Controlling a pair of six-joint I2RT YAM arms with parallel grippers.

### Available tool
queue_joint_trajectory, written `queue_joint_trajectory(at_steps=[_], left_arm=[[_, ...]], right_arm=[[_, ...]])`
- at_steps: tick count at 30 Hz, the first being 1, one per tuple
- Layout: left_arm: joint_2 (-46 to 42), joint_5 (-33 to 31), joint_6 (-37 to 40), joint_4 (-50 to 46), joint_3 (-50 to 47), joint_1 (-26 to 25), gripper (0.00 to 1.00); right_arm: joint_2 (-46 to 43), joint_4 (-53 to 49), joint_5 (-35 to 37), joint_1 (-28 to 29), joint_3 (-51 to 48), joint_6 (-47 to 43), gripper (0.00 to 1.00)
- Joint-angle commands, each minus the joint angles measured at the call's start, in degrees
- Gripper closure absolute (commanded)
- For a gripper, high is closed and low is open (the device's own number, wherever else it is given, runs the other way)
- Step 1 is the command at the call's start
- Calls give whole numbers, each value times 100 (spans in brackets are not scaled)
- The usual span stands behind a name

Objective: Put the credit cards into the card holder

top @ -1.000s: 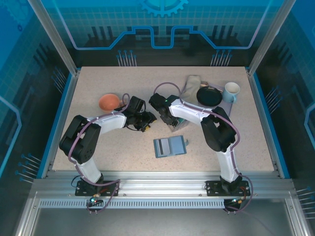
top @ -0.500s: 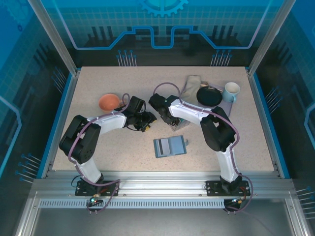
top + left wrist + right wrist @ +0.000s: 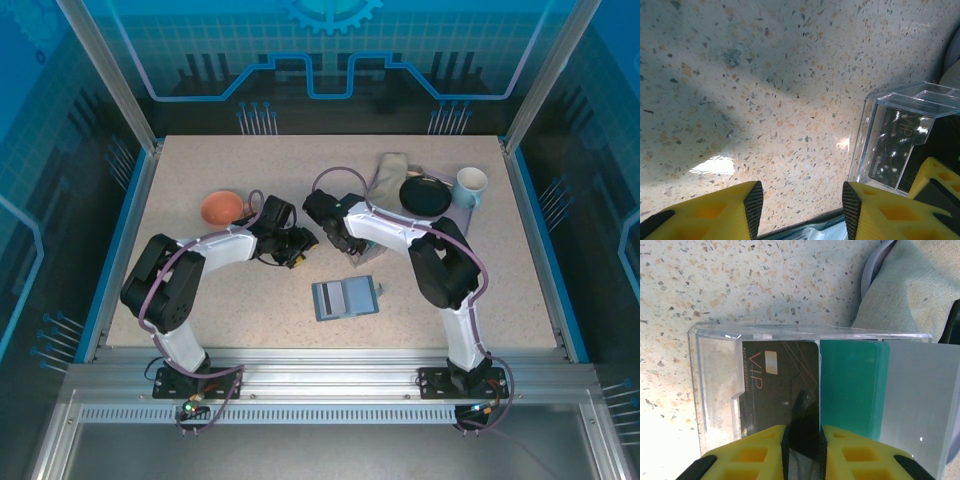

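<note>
Your right gripper [image 3: 802, 450] has drawn its jaws in since the earlier frame, while both arms have hardly shifted in the top view. Its pads are closing around the dark card [image 3: 765, 385], which stands in the clear stand [image 3: 715, 370] beside the teal card [image 3: 850, 385]; it is not yet a pinch. The card holder [image 3: 346, 297] lies open on the table [image 3: 200, 180], just below that gripper in the top view, its long axis running left to right. Your right arm is nearer. Your left gripper [image 3: 800, 210] hangs empty with jaws apart, the stand at its right.
</note>
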Motion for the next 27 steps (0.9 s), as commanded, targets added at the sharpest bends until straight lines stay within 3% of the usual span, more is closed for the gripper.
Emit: queue_joint_trajectory(at_steps=[1,13,19,27], left_arm=[[-77,58,-25,-124,29,36,51],[-87,71,-6,-149,46,36,51],[-131,62,0,-151,12,36,51],[-188,48,-5,-165,-24,36,51]], right_arm=[[-229,-43,154,-70,-65,-4,78],[-338,-58,161,-108,-93,-23,79],[-392,-84,121,-119,-98,-19,86],[-538,-142,57,-127,-138,-7,88]])
